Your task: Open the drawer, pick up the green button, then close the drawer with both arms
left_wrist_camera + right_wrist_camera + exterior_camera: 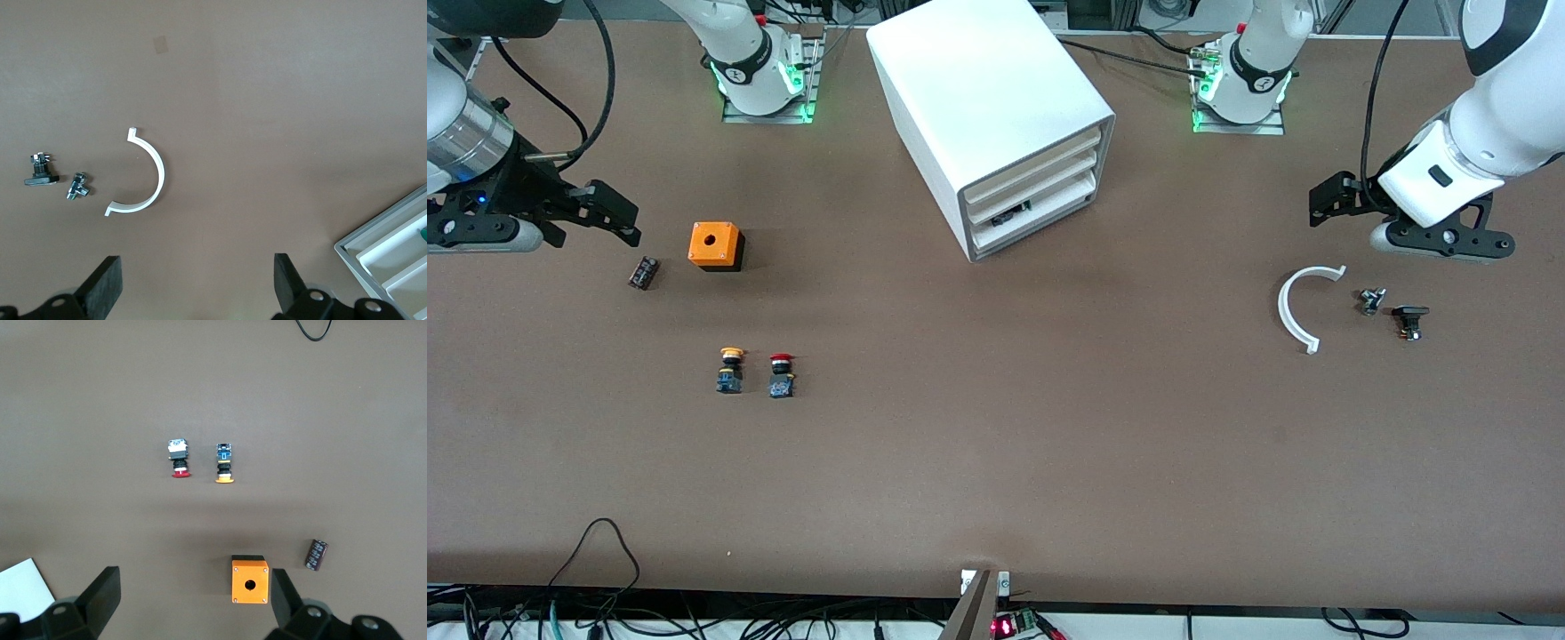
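The white cabinet (987,107) stands at the middle of the table, between the arms' bases. Its lowermost drawer (1040,222) sits pushed in. A small dark and green thing (1014,213) shows in the slot just above that drawer; I cannot tell if it is the green-capped button. A corner of the cabinet (393,260) also shows in the left wrist view. My left gripper (1327,203) (197,273) is open and empty, over bare table at the left arm's end. My right gripper (618,218) (193,587) is open and empty, beside the orange box (715,244) (250,580).
A dark capacitor (643,272), a yellow-capped button (730,369) and a red-capped button (782,375) lie near the right arm's end. A white curved piece (1303,307), a metal fitting (1371,300) and a black part (1409,320) lie near the left gripper.
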Robot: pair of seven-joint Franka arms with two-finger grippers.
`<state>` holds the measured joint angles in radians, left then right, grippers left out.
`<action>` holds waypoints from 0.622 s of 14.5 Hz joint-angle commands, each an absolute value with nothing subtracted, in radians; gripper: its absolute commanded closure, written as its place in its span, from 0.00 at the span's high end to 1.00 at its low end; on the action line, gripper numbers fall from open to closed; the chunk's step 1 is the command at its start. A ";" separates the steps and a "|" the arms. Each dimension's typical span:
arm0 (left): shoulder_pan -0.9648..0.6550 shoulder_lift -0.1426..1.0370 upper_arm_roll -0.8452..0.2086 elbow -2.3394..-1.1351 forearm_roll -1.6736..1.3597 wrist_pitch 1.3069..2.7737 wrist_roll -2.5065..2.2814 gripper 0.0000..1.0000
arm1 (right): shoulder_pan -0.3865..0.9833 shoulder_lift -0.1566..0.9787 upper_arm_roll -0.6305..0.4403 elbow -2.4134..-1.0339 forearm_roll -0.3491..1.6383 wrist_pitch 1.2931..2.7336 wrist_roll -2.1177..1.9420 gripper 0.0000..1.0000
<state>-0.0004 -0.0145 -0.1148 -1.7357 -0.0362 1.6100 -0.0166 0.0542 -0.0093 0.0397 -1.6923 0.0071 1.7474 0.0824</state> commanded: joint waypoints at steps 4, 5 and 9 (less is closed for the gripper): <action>-0.003 -0.015 -0.118 -1.715 -0.017 1.588 -0.028 1.00 | 0.045 0.001 0.049 -1.666 0.021 1.746 0.121 1.00; -0.003 -0.015 -0.117 -1.715 -0.017 1.588 -0.028 1.00 | 0.041 0.027 0.048 -1.648 0.023 1.734 0.114 1.00; -0.002 -0.014 -0.110 -1.717 -0.060 1.585 -0.017 1.00 | 0.046 0.040 0.051 -1.670 0.023 1.672 0.129 1.00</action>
<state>-0.0004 -0.0145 -0.1147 -1.7352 -0.0420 1.6092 -0.0166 0.0542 0.0247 0.0397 -1.6879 0.0071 1.6989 0.1155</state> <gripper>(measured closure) 0.000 0.000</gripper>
